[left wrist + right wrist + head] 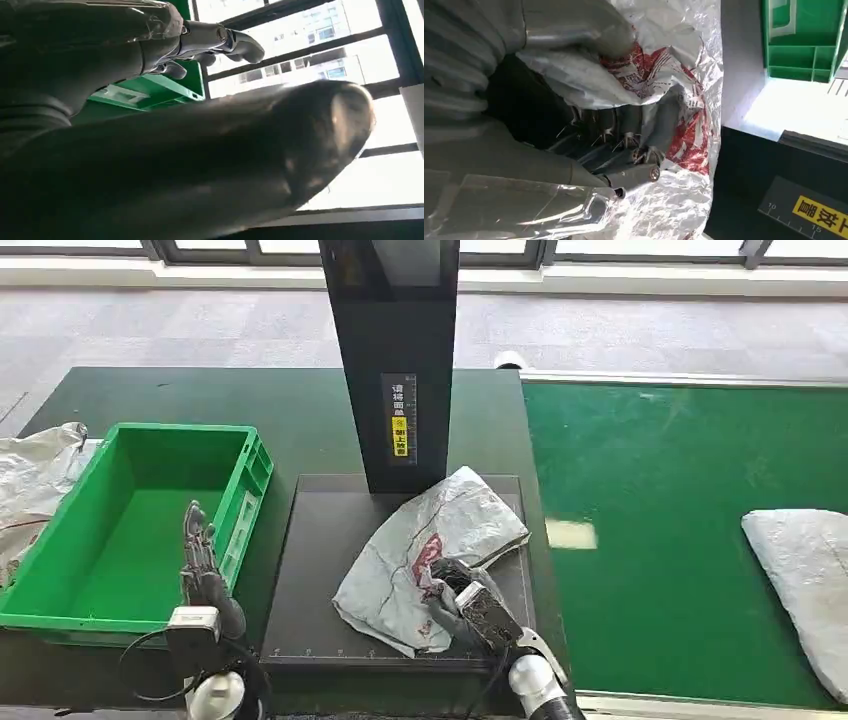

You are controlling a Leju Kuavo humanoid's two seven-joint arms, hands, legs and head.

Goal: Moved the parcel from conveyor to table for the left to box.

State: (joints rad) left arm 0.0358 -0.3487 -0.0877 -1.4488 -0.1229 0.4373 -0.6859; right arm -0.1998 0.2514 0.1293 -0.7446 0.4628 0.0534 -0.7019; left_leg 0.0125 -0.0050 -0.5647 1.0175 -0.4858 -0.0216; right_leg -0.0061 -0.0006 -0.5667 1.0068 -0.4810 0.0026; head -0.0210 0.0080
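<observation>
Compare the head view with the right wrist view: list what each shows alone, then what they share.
Head view alone: the left hand raised with fingers apart beside the crate, the conveyor with a second parcel, and more bags left of the crate.
Right wrist view alone: the fingers dug into the crumpled film.
Both: the right hand gripping the parcel, the black platform, the yellow label, the crate.
</observation>
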